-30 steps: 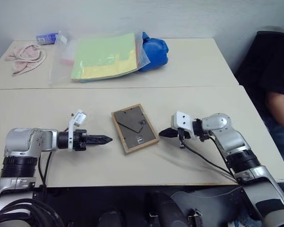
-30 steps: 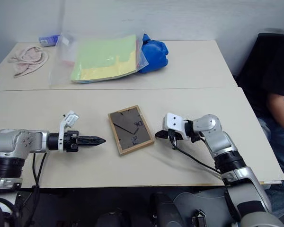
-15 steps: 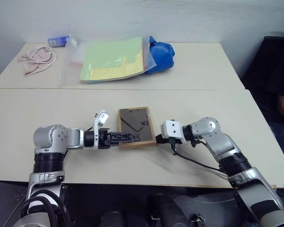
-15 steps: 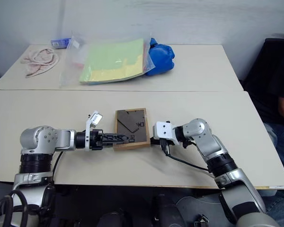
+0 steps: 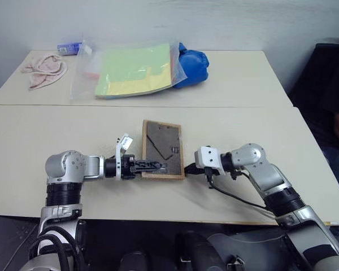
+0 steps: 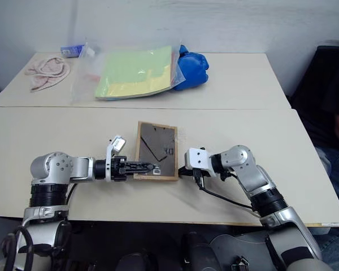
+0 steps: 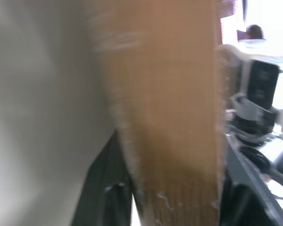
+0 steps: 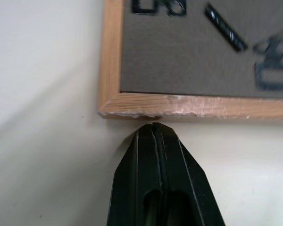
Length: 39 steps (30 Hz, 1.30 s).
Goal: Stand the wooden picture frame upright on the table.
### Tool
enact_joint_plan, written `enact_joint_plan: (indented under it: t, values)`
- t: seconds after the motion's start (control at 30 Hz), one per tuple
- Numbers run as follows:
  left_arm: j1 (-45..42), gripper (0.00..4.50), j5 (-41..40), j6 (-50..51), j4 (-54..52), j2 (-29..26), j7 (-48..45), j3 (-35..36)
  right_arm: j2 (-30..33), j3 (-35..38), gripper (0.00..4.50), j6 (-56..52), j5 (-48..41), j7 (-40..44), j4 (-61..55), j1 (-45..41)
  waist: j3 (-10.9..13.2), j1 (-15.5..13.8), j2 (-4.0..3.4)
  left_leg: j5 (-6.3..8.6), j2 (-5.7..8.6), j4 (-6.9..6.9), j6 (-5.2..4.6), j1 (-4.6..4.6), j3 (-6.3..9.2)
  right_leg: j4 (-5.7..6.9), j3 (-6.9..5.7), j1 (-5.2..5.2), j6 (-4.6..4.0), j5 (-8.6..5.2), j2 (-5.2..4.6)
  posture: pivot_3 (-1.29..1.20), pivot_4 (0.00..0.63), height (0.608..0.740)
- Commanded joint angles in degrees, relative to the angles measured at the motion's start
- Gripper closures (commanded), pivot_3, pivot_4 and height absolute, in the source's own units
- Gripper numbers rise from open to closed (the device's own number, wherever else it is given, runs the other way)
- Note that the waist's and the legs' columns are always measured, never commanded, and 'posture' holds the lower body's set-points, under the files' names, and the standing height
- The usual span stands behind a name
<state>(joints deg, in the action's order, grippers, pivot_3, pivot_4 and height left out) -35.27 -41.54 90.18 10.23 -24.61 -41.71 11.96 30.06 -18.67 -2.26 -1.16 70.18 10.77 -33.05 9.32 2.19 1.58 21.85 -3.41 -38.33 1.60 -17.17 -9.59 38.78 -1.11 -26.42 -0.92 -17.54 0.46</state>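
Currently: small light-wood picture frame (image 5: 163, 149) is lying backboard-up on cream table (image 5: 56, 135); left gripper (image 5: 153, 166) is clamping its near-left edge, closed right gripper (image 8: 154, 128) is bracing opposite. Advisably lifting slowly, stand unfolded.

Left gripper (image 5: 156, 166) reaches across the wooden picture frame's (image 5: 161, 148) near left edge, fingers straddling it — right gripper (image 8: 154, 126), fingers pressed together, touches the opposite edge.

A second cream table (image 5: 231, 73) stands behind, against a plain pale wall (image 5: 214, 22).
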Motion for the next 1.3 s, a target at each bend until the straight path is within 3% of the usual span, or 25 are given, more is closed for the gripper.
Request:
enact_joint_plan:
  t: [0.03,0.13,0.3,0.5,0.53,0.73,1.07,1.3]
  values:
    - [1.1,3.22,-2.4,0.1,-4.0,-1.2,-1.0,0.6,1.9,4.7,4.50,-5.8,-4.4,-0.9,-5.9,1.0,0.0,0.2,0.02,0.00,0.00,0.01,0.00,-0.03,0.01,0.00,0.00,-0.04,0.00,0.00,0.00,0.00,0.150,0.740]
    - [1.5,3.22,-4.5,-0.9,-7.7,-2.2,-2.5,1.1,4.3,9.7,3.91,-19.8,-12.8,0.3,-12.6,0.4,0.1,0.7,0.01,0.00,0.00,0.00,0.01,-0.10,0.02,0.03,0.00,-0.10,0.00,0.00,0.00,0.00,0.150,0.740]
    - [1.9,3.22,-6.5,-3.1,-13.7,-4.2,-3.7,0.8,5.2,16.5,2.23,-42.8,-26.7,-2.7,-18.8,-6.2,0.2,1.3,0.05,-0.04,-0.01,0.00,0.08,-0.09,0.09,0.08,-0.02,-0.12,-0.01,0.00,0.01,0.00,0.150,0.740]
    - [2.1,3.22,-7.9,-6.4,-17.4,-4.4,-4.3,-0.6,-0.9,16.3,0.18,-51.0,-30.1,-9.2,-14.2,-14.5,0.2,1.2,0.06,-0.07,0.00,0.06,0.12,-0.11,0.12,0.06,-0.02,-0.14,-0.04,-0.02,0.02,0.00,0.150,0.740]
    - [2.1,3.22,-8.1,-6.9,-17.8,-4.5,-4.5,-0.9,-1.8,15.7,0.00,-50.8,-29.5,-10.1,-13.1,-15.3,0.2,1.2,0.06,-0.07,0.00,0.05,0.12,-0.13,0.12,0.06,-0.02,-0.15,-0.04,-0.02,0.02,0.00,0.150,0.740]
    - [1.3,3.22,-8.2,-8.6,-18.2,-5.3,-4.1,-2.4,-1.7,11.5,0.00,-51.3,-32.0,-6.5,-17.2,-15.5,0.2,1.0,0.06,-0.07,0.00,0.12,0.10,-0.24,0.16,-0.11,-0.07,-0.19,-0.03,-0.02,0.02,0.00,0.150,0.740]
    - [1.1,3.22,-6.6,-12.0,-15.8,-5.6,-3.1,-3.9,0.8,11.5,0.00,-53.2,-36.3,-6.7,-25.9,-13.1,0.2,1.1,0.06,-0.07,0.00,0.13,0.10,-0.27,0.21,-0.14,-0.12,-0.19,-0.03,-0.02,0.02,0.00,0.150,0.740]
    - [0.6,3.22,-6.7,-12.8,-13.3,-7.6,-3.9,-3.2,11.7,16.4,0.00,-49.5,-36.9,-2.4,-27.6,-9.5,0.2,1.0,0.12,-0.06,0.00,0.16,0.08,-0.34,0.28,-0.26,-0.17,-0.18,-0.02,-0.01,0.02,0.00,0.150,0.740]
